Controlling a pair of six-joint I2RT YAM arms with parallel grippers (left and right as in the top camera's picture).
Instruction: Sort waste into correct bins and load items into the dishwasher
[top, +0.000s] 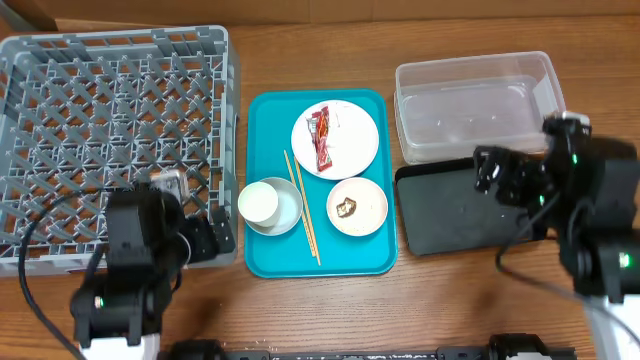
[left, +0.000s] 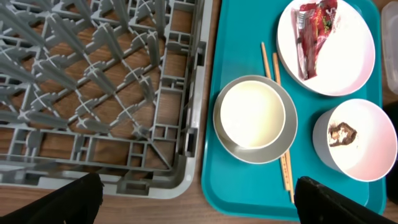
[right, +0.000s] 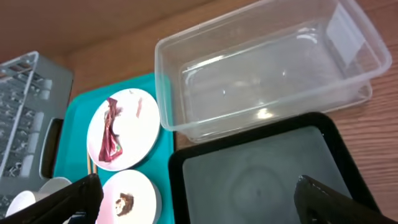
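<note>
On the teal serving tray (top: 265, 255), a white plate (top: 350, 145) holds the red snack wrapper (top: 323, 138). A pale bowl (top: 370, 205) holds a brown food scrap (top: 347, 207). A white cup (top: 260, 200) sits inside the grey-blue bowl (top: 291, 212), with the chopsticks (top: 303, 212) beside it. The grey dish rack (top: 120, 130) stands on the left. The clear tub (top: 478, 100) and black tray (top: 455, 215) are on the right. My left gripper (left: 199, 199) is open over the right side of the rack. My right gripper (right: 199, 202) is open over the black tray. I see no tissue or grains.
The rack's near right corner (left: 186, 180) lies close to the teal tray's left edge (left: 208, 180). The clear tub (right: 261, 74) touches the black tray's far edge (right: 249, 134). Bare wooden tabletop (top: 420, 300) runs along the front.
</note>
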